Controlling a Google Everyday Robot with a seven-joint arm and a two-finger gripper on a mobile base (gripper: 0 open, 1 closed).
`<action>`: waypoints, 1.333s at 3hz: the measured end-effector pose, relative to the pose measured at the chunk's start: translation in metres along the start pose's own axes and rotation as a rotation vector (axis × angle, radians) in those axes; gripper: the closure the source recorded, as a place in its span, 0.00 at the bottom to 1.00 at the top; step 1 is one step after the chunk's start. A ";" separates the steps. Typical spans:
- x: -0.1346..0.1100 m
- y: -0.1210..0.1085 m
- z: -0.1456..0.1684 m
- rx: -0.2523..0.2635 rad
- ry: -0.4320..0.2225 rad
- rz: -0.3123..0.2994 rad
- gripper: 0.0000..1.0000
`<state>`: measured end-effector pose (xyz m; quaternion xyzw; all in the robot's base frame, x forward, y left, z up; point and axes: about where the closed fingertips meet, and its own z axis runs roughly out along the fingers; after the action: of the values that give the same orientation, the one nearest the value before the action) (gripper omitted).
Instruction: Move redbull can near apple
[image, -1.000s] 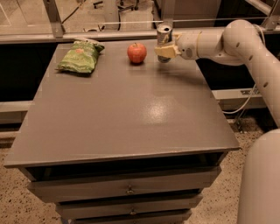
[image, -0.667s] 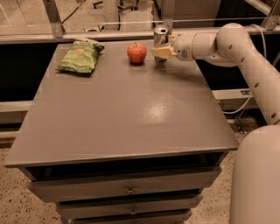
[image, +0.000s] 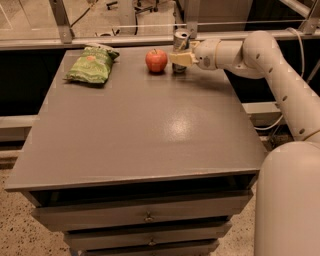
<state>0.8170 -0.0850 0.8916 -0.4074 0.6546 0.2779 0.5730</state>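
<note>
The redbull can (image: 180, 42) is a slim silver and blue can with a silver top. It stands upright at the far edge of the grey table (image: 145, 120), just right of the red apple (image: 156, 60). My gripper (image: 179, 58) reaches in from the right and is opening around the can, its tan fingers (image: 183, 59) across the can's middle. The can's base shows below the fingers and sits on the table. A small gap separates can and apple.
A green snack bag (image: 92, 65) lies at the table's far left. My white arm (image: 265, 60) spans the far right side and my base (image: 287, 200) stands at the table's right. Drawers (image: 145, 216) are under the front edge. A rail and glass run behind.
My gripper and the can have moved left toward the apple, closing the gap. The apple and the bag have not moved.
</note>
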 end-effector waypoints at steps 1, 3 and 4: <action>-0.001 0.001 0.007 -0.017 -0.016 0.030 0.39; 0.004 0.006 0.014 -0.048 -0.009 0.084 0.00; 0.003 0.007 0.005 -0.050 0.008 0.093 0.00</action>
<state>0.8138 -0.0780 0.8869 -0.3918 0.6680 0.3189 0.5464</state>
